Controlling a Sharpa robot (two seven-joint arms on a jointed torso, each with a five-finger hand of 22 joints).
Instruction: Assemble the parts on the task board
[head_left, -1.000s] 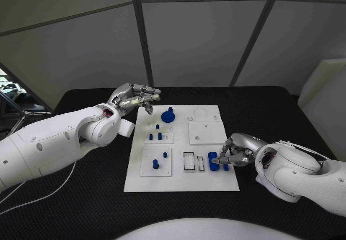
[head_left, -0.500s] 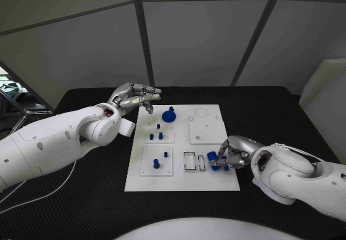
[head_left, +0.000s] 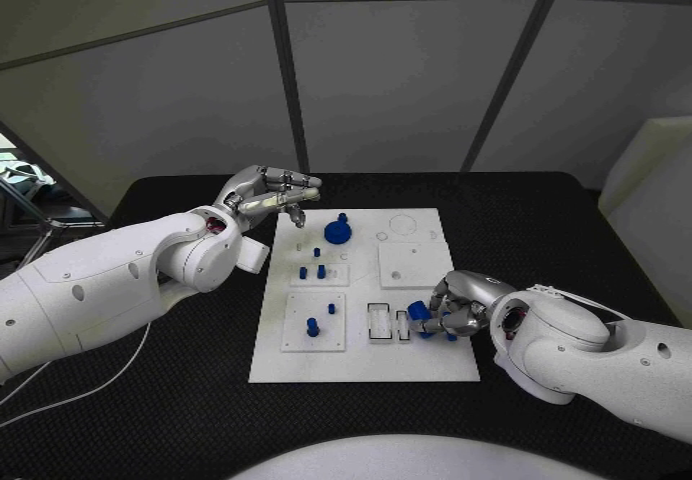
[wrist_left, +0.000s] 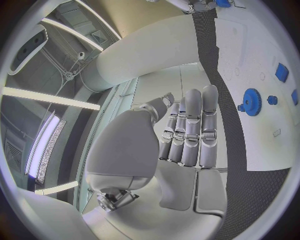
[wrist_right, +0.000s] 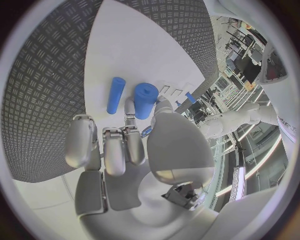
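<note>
Head view: right robot hand (head_left: 450, 305) sits at the near right part of the task board (head_left: 368, 372), fingers closed round a thick blue cylinder (head_left: 420, 312). A slimmer blue rod (head_left: 450, 334) lies just beside it, mostly hidden. Left robot hand (head_left: 271, 195) hovers over the counter (head_left: 173, 400) at the board's far left corner, fingers nearly straight, holding nothing. Counted on the board: one blue gear (head_left: 336, 233), about five small blue pegs, two white slots.

Left wrist view: fingers lie straight and together, empty; gear (wrist_left: 251, 102) well apart from them.

Right wrist view: cylinder (wrist_right: 145, 99) pinched at one end only, rod (wrist_right: 115, 94) alongside. Risk, judged: so shallow a grip may let the cylinder tilt or slip, and it could knock the rod away.
</note>
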